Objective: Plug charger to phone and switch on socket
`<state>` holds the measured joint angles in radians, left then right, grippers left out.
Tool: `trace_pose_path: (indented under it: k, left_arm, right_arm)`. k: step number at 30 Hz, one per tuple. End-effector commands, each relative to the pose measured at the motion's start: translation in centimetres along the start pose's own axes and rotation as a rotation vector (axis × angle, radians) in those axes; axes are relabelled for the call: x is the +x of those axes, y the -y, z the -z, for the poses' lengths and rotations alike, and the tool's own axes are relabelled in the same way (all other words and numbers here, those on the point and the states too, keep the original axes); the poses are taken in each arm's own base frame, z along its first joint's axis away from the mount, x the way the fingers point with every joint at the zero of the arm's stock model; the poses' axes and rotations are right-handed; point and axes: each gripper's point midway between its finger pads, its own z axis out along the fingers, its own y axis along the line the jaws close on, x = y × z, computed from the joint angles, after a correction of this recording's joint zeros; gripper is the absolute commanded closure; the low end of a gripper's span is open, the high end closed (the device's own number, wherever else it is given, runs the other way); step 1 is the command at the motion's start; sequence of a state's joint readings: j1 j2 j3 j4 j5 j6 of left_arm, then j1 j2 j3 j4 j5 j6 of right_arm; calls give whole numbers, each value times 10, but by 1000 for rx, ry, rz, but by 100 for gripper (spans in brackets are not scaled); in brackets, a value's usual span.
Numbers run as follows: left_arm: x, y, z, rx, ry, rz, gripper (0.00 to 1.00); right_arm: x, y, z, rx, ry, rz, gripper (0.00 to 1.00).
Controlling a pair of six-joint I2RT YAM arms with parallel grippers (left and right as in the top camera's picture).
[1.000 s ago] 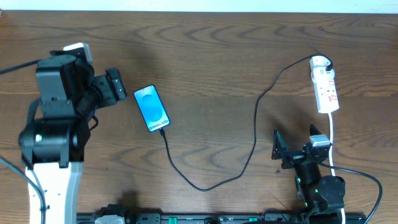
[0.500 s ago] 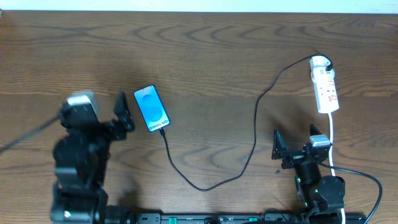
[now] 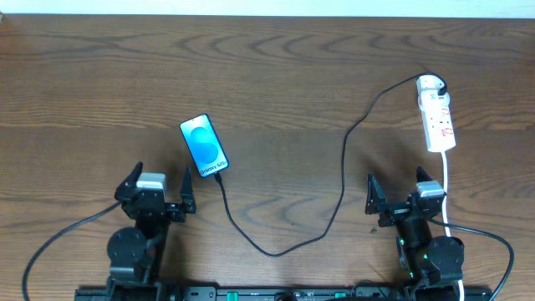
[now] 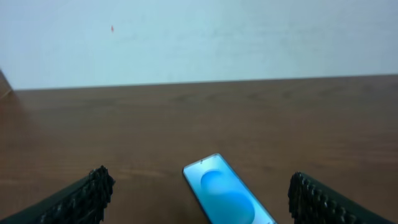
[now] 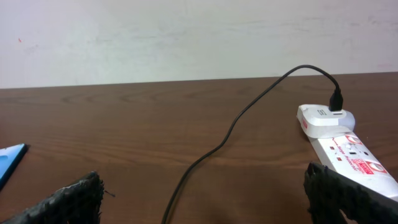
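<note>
The phone (image 3: 204, 145) lies face up on the wooden table, left of centre, with its blue screen lit; it also shows in the left wrist view (image 4: 227, 198). The black charger cable (image 3: 334, 201) runs from the phone's near end in a long loop to the white power strip (image 3: 437, 117) at the far right, where its black plug sits in the strip's far end (image 5: 336, 102). My left gripper (image 3: 159, 194) is open and empty, near the table's front, just short of the phone. My right gripper (image 3: 397, 201) is open and empty, in front of the strip.
The strip's thick white cord (image 3: 447, 196) runs toward the front edge beside my right gripper. A pale wall (image 5: 186, 37) rises behind the table's far edge.
My left arm has drawn back from beside the phone to the table's front edge and lowered. The phone, cable, strip and right arm have not moved.
</note>
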<state>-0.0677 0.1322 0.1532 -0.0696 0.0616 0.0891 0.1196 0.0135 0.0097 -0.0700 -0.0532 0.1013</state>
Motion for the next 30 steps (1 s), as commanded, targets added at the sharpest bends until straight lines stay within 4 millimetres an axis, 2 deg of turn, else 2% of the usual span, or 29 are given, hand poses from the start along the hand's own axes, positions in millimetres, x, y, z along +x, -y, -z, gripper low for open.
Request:
trace_pose_path:
  k: [1, 7, 30]
  left_arm:
    - [16, -6, 0, -39, 20, -27, 9]
    - [43, -6, -4, -42, -19, -27, 9]
    - [45, -7, -4, -46, -26, -28, 9]
  right_arm:
    - [0, 1, 0, 2, 4, 9, 1]
    - [0, 1, 0, 2, 4, 9, 1]
    - [0, 1, 0, 2, 4, 9, 1]
